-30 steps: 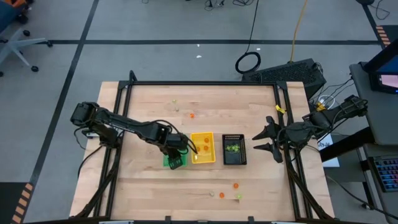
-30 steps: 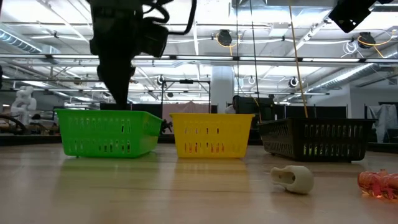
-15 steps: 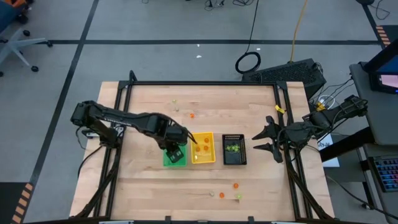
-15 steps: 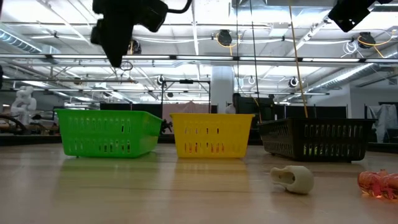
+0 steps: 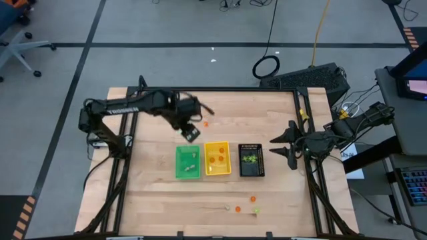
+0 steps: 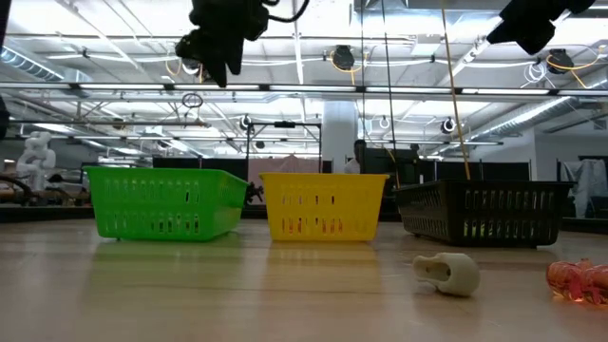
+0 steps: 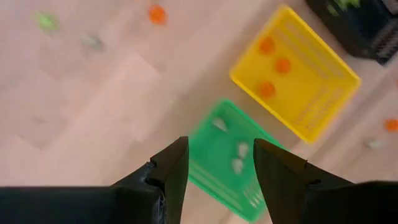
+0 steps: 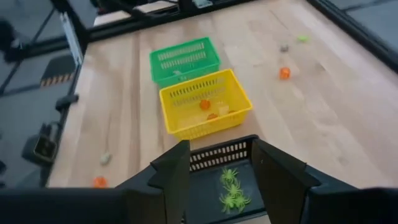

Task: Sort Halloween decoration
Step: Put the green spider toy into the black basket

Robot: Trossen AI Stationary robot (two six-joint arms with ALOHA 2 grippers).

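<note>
Trinkets now lie sorted by colour across three small plastic trays: pale whitish-grey pieces (image 5: 189, 158) in the green rectangular tray (image 5: 179, 171), orange ones (image 5: 217, 159) in the yellow tray (image 5: 227, 169), yellow-green spiders (image 5: 250, 159) in the black tray (image 5: 241, 172). A second ago the left gripper (image 5: 191, 133) hung low over the green tray; it has since lifted and swung toward the table's far side, its fingers part-way open with nothing between them. That suggests a pale piece was just delivered and the arm is heading for the loose orange bead (image 5: 205, 123) and its neighbours there. More strays (image 5: 253, 199) wait near the front edge. The right gripper (image 5: 289, 143), likewise half-open and empty, idles beside the black tray.
</note>
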